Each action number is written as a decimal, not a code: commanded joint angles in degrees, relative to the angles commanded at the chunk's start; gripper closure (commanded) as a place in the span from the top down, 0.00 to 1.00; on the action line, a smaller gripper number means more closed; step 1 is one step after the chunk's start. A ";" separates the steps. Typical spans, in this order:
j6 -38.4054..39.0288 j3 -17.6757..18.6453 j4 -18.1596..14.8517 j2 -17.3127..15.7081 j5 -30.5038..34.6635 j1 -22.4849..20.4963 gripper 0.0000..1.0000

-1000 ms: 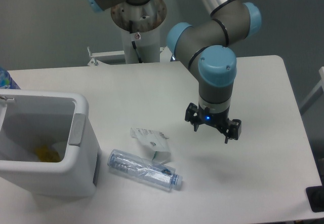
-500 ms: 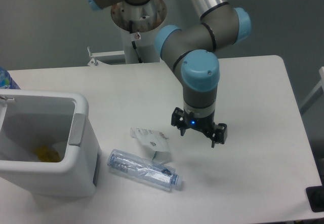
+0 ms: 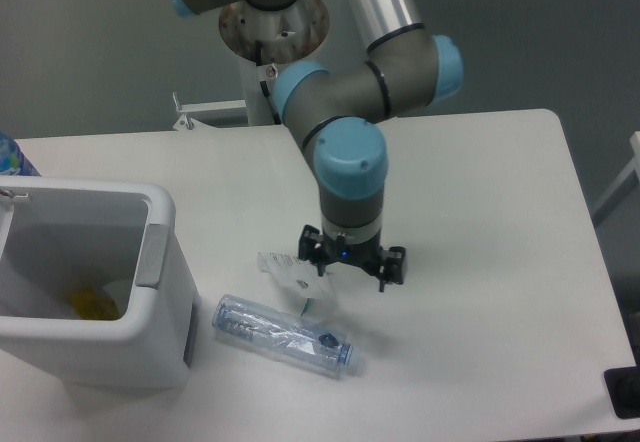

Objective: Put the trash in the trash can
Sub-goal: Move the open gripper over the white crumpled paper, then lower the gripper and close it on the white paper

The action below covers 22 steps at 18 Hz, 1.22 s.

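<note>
End effector (image 3: 350, 268): spread wide, holding nothing, above wrapper's right edge.
Wrapper (image 3: 292, 271): on desk (image 3: 500, 292).
Bottle (image 3: 285, 335): wrapper's 6 o'clock.
Trash can (image 3: 150, 262): 9 o'clock.

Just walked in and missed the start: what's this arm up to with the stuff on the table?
The arm is clearing trash into the white bin at the left. Over the last second its gripper has swung left across the table and now sits open just over the crumpled paper wrapper, holding nothing. The crushed plastic bottle lies just in front of the wrapper, untouched. Neither piece is in the bin yet, though something yellow already lies at its bottom.
</note>
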<state>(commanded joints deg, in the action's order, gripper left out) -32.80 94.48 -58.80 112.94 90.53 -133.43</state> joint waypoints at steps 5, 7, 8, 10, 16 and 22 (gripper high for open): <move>1.69 3.78 1.40 -0.09 0.44 1.85 1.00; 1.78 5.10 3.15 0.61 0.62 2.47 1.00; 2.13 5.62 4.03 0.79 0.70 2.47 1.00; 4.05 5.46 5.00 1.31 0.62 2.99 1.00; 6.96 4.66 6.68 3.34 0.70 3.09 1.00; 6.96 4.58 7.03 4.04 3.25 3.52 0.74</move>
<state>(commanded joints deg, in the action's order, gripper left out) -25.84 99.05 -51.77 116.98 93.78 -129.90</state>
